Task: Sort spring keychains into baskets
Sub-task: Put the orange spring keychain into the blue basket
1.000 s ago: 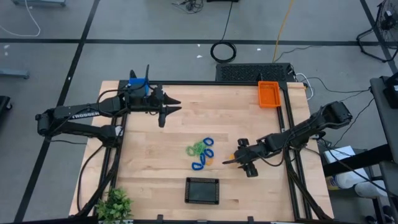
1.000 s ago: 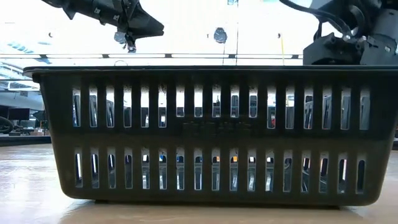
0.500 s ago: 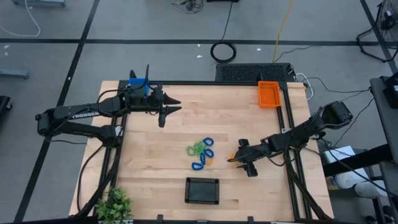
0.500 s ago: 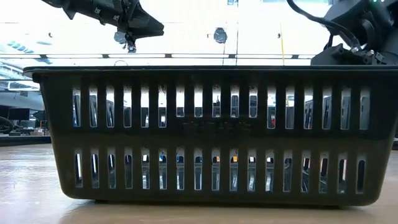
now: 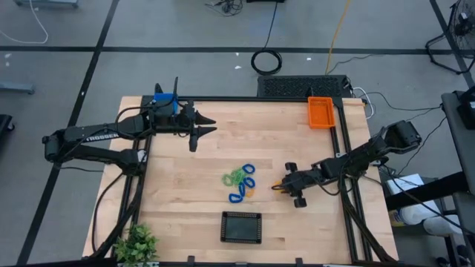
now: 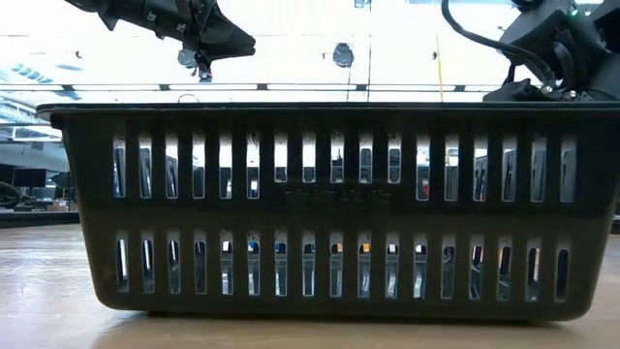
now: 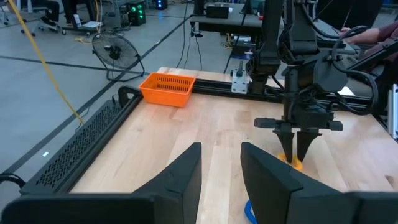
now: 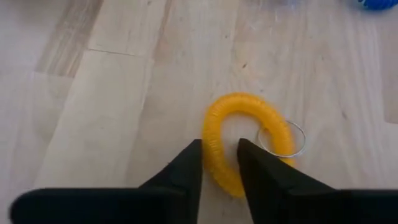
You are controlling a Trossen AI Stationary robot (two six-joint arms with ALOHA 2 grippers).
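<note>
The right hand [image 5: 277, 188] is down at the worktop [image 5: 215, 144], its two dark fingers [image 8: 186, 168] pinching the coil of a yellow spring keychain [image 8: 239, 140] that lies flat on the wood with its metal ring [image 8: 283, 138] beside it. Just beside it lie the blue and green keychains [image 5: 240, 182] in a small cluster mid-worktop, near the black basket [image 5: 242, 227] at the near edge and well apart from the orange basket [image 5: 320, 112] and blue basket [image 5: 165, 99] at the far corners. The left hand [image 5: 210, 127] hovers near the blue basket, released and grasping nothing.
</note>
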